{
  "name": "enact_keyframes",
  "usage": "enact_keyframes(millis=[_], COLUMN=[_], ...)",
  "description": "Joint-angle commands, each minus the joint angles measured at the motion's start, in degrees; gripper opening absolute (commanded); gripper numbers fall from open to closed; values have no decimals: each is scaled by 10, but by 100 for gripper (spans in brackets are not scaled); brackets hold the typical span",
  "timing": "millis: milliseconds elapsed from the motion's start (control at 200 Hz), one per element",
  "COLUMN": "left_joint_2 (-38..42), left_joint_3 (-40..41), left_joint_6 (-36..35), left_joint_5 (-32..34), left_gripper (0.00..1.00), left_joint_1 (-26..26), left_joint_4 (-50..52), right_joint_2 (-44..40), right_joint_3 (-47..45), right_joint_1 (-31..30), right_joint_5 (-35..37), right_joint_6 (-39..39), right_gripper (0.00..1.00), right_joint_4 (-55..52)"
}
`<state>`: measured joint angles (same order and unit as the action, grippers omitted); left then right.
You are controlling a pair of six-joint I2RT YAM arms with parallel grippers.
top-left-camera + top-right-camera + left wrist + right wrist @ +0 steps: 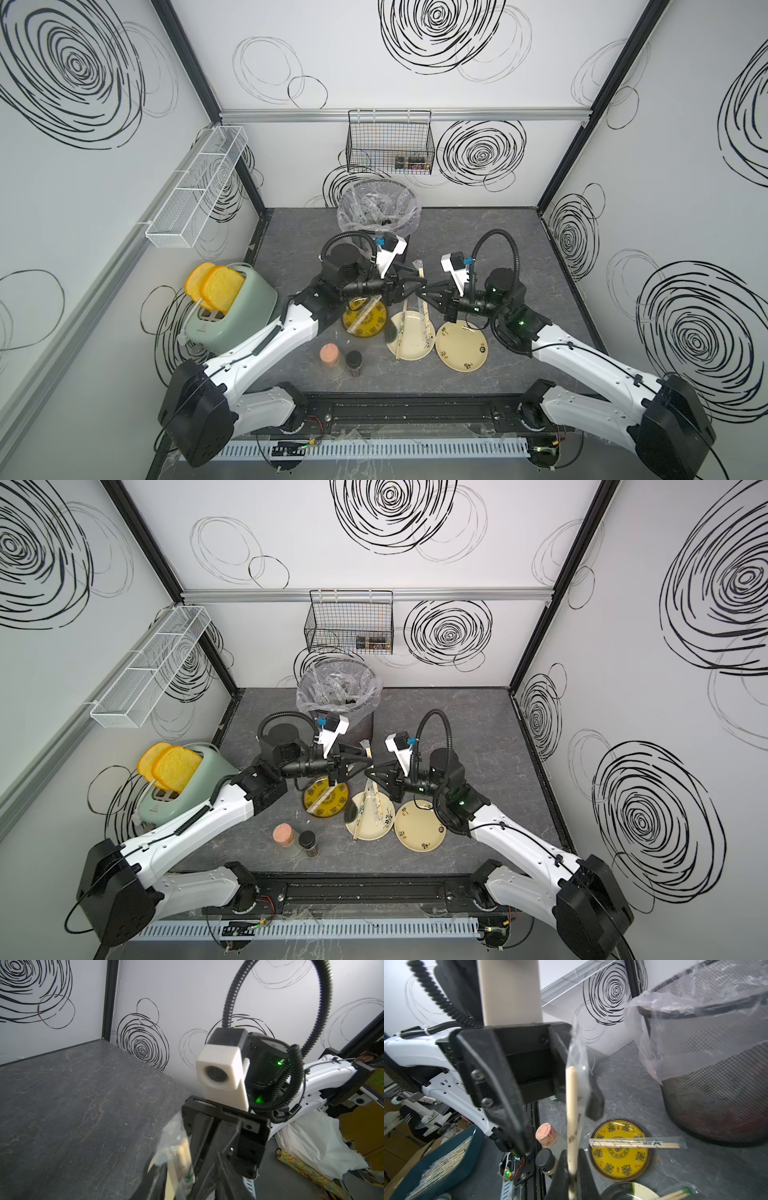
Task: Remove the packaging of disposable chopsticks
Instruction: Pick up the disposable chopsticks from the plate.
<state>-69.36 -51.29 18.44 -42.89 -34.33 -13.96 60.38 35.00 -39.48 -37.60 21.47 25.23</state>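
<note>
I am watching both arms meeting over the middle of the table (540, 257), fingertip to fingertip. The right gripper (419, 293) is pinching the wrapped chopstick pair (571, 1095) above the middle of its length, and in the right wrist view its jaws are pressing onto the sticks. The pair is hanging in the air, tilted with its far end higher, above the far edge of the cream middle plate (415, 351). Its clear sleeve (578, 1053) is reaching out past the stick tips. The left gripper (422, 286) is sitting with one finger on either side of that loose end (the fingers are blurred, so I cannot tell whether they are pinching the plastic or only bracketing it).

A second pair (400, 336) is lying across the same cream plate. A third pair (633, 1144), sealed in its own sleeve, is lying across the yellow plate (618, 1159) just to the left. The lined bin (378, 208) is standing at the far side behind the grippers, and the toaster (232, 307) is sitting well off to the left.
</note>
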Motion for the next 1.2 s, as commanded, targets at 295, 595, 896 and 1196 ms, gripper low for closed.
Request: enact_keyframes(millis=[295, 595, 896, 1196], left_joint_2=[5, 35, 37, 29], left_joint_3=[-13, -15, -48, -65], left_joint_6=[23, 3, -1, -10], left_joint_5=[-39, -28, -88, -109], left_gripper=[7, 0, 0, 0], left_joint_1=[12, 30, 58, 55], left_joint_4=[-60, -39, -33, -17], right_joint_2=[4, 21, 31, 68], right_joint_3=[34, 31, -20, 0], right_joint_1=[-16, 3, 19, 15], right_joint_5=[-6, -48, -108, -122], right_joint_6=[-11, 1, 23, 9], right_gripper=[0, 48, 58, 30], right_joint_4=[24, 21, 53, 47])
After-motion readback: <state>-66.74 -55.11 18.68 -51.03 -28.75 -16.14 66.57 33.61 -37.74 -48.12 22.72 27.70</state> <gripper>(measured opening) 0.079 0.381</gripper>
